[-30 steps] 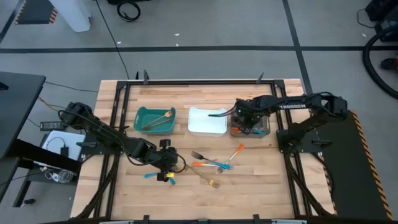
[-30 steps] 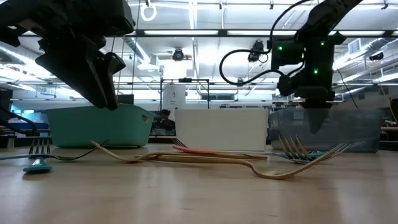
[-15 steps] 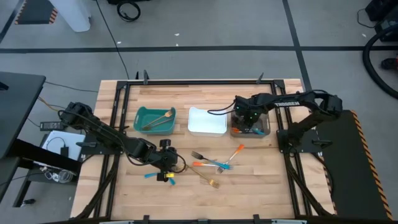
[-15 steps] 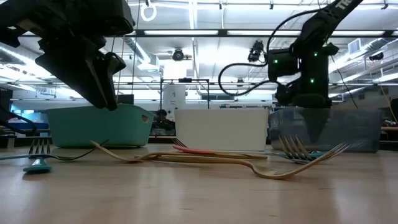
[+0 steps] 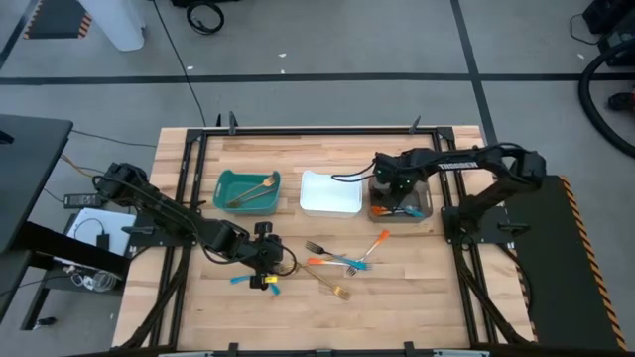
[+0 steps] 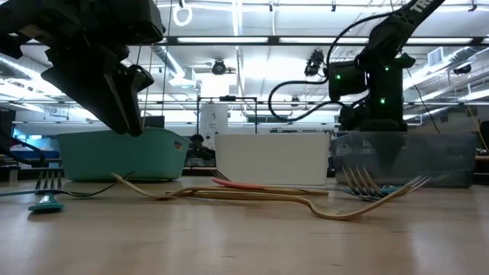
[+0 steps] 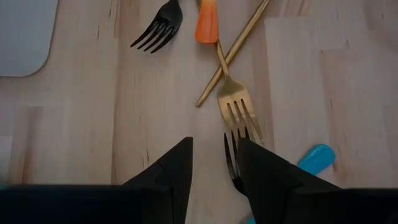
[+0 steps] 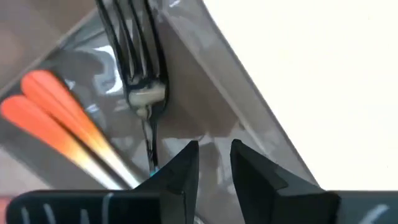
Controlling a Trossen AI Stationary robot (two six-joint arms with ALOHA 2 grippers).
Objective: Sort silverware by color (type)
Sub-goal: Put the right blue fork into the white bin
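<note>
Looking down from high: left gripper (image 5: 266, 254) low over table (image 5: 417, 297) at near-left, blue-handled utensil (image 5: 241, 279) just beside it, loose pile of forks (image 5: 337, 266) off to its right, long axes mostly slanted across boards; right gripper (image 5: 389, 185) over grey bin (image 5: 422, 203), well apart from pile, so left arm nearer. Low view: gold fork (image 6: 336, 210) lying flat in front, teal bin (image 6: 84, 156) and white bin (image 6: 271, 160) behind. Left wrist: fingers (image 7: 171, 171) narrowly parted, empty, gold fork head (image 7: 237, 109) straight ahead, tines pointing back at fingers, dark fork (image 7: 158, 25) farther off. Right wrist: fingers (image 8: 183, 171) narrowly apart, empty, orange handles (image 8: 53, 118) and dark fork lying in bin below.
</note>
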